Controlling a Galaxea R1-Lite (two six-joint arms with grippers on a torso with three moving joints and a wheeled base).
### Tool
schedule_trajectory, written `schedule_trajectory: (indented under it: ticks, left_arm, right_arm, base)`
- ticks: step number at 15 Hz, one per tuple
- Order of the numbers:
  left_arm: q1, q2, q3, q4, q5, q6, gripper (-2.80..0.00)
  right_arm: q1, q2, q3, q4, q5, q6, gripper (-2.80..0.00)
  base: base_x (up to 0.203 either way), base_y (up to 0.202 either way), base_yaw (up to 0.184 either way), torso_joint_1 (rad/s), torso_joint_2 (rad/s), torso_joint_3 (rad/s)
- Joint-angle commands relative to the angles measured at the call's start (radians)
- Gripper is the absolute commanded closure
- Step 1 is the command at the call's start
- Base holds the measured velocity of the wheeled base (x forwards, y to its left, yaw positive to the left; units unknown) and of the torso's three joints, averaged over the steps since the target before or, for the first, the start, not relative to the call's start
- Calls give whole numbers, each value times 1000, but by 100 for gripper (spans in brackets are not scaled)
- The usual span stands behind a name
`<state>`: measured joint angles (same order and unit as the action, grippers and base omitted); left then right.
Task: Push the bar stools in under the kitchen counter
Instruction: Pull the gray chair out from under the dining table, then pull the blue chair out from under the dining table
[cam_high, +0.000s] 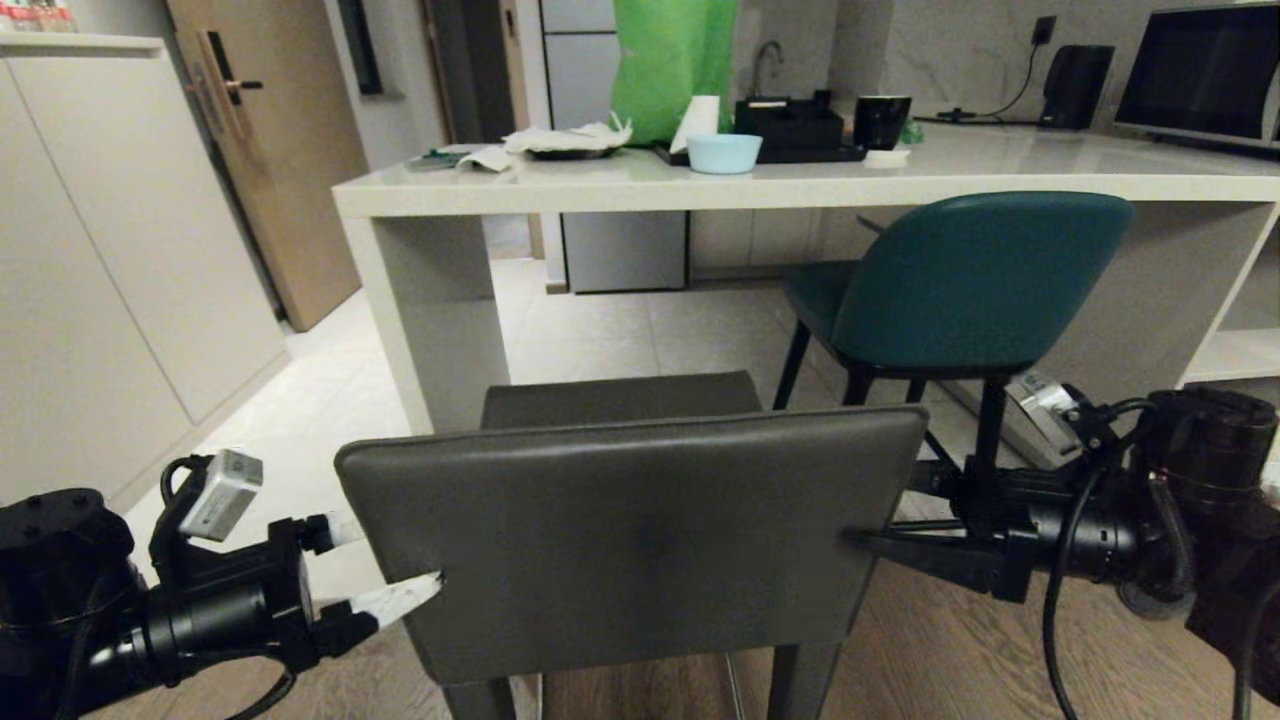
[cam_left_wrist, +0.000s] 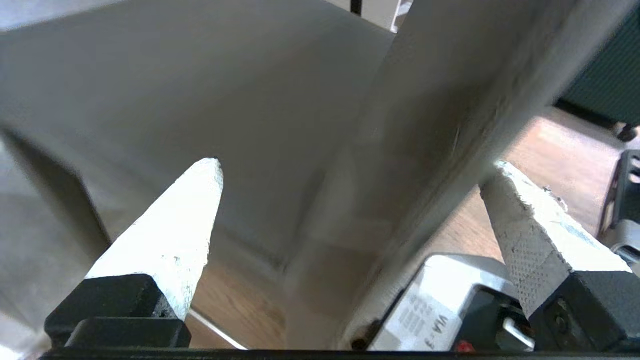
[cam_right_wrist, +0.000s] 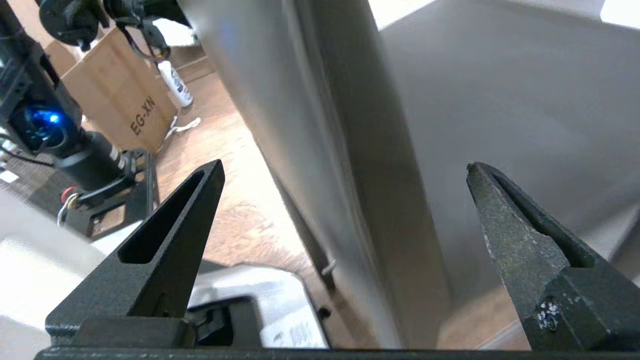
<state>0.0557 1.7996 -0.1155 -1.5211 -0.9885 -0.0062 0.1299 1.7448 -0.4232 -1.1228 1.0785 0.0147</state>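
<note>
Nearest the robot stands the dark grey stool (cam_high: 630, 540), its square backrest facing the camera and its seat pointing toward the kitchen worktop (cam_high: 640, 185). The left end effector (cam_high: 385, 565) straddles the backrest's left edge and the right end effector (cam_high: 880, 545) its right edge; both are spread wide, one finger before the panel and one behind. The wrist views show the panel's edge running between the fingers. The left end effector's white fingertips (cam_left_wrist: 192, 200) seem to touch or nearly touch it, though I cannot tell whether either side is really pressing.

The stool looks rigid and fairly heavy: a boxy padded frame on tapered legs, covered in smooth leather-like upholstery that may let hard fingers slide. Pushing evenly at both side edges of the backrest, fairly low, should steer it straight; a high or one-sided push could tip or twist it, and the legs may drag on the wood floor (cam_high: 950, 650).

Further off, the teal stool (cam_high: 960, 285) stands close to the worktop, its seat partly beneath the slab.

Writing: a brown cardboard box (cam_right_wrist: 125, 105) in the right wrist view reads "EG-XN". The label on the left arm's camera module (cam_left_wrist: 435, 315) appears to read "VIA", partly hidden.
</note>
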Motion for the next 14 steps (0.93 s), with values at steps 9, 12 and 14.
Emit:
schedule_trajectory:
  ticks: [9, 12, 14]
  left_arm:
    - [348, -273, 118, -9, -103, 0, -280]
    - [418, -311, 118, -7, 80, -100, -280]
    - [373, -299, 98, -3, 309, -121, -280]
  right_arm:
    - [-262, -415, 251, 0, -25, 32, -280]
    - [-275, -562, 235, 130, -464, 25, -280]
    - [-272, -611, 179, 273, -736, 3, -280]
  base:
    - [0, 0, 0, 0, 0, 0]
    - [0, 0, 0, 0, 0, 0]
    - [0, 0, 0, 0, 0, 0]
